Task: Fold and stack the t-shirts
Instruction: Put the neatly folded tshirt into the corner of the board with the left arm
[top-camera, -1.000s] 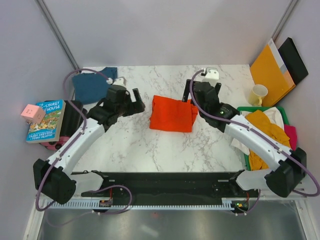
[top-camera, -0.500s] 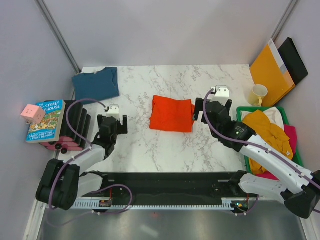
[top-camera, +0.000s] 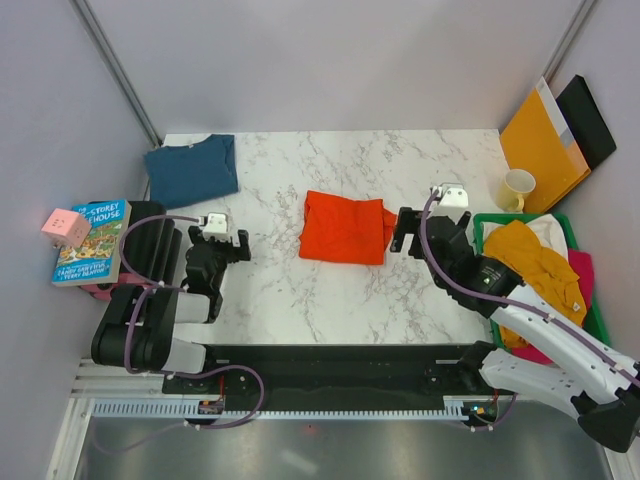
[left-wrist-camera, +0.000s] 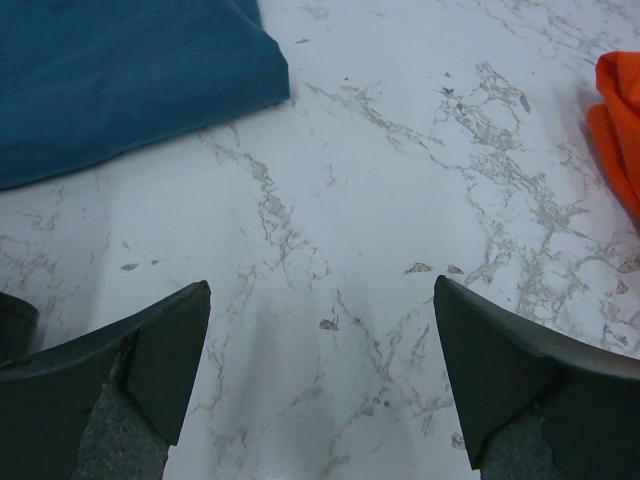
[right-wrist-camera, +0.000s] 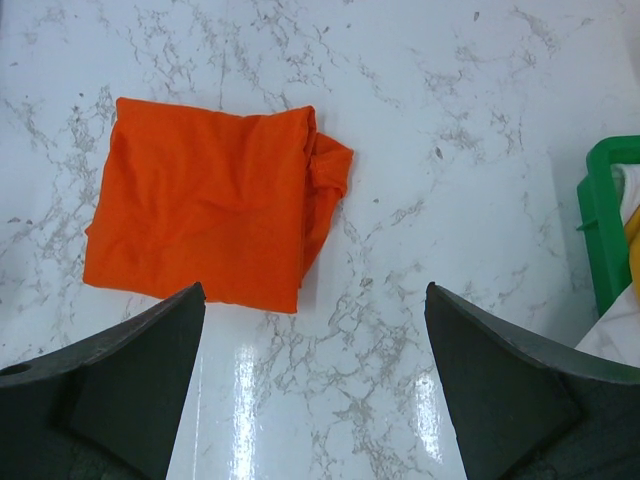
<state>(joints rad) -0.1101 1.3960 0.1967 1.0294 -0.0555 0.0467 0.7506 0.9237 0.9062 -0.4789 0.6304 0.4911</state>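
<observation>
A: What has changed just now?

B: Both arms have moved back from the orange-red t-shirt (top-camera: 343, 228). The left hand (top-camera: 222, 243) is now well to the left of it, close to its own base. The right hand (top-camera: 399, 229) is just to the right of it. Both hands are wide open and carry nothing.

A: And the shirt itself?

B: It lies folded on the surface, and no hand touches it. I think this fold is not finished yet. The teal t-shirt (top-camera: 190, 170) lies folded far to the left of it and further back, so the two are not stacked yet.

A: Are there containers?

B: Yes, a green tray (top-camera: 490, 217) to the right of the orange-red t-shirt. A crumpled mustard t-shirt (top-camera: 530, 260) lies on top, with a white t-shirt (top-camera: 548, 228) behind it and a pink t-shirt (top-camera: 582, 272) on its far side. They probably wait for folding. A mug (top-camera: 517, 189) stands behind the tray; I cannot tell what is inside.
</observation>
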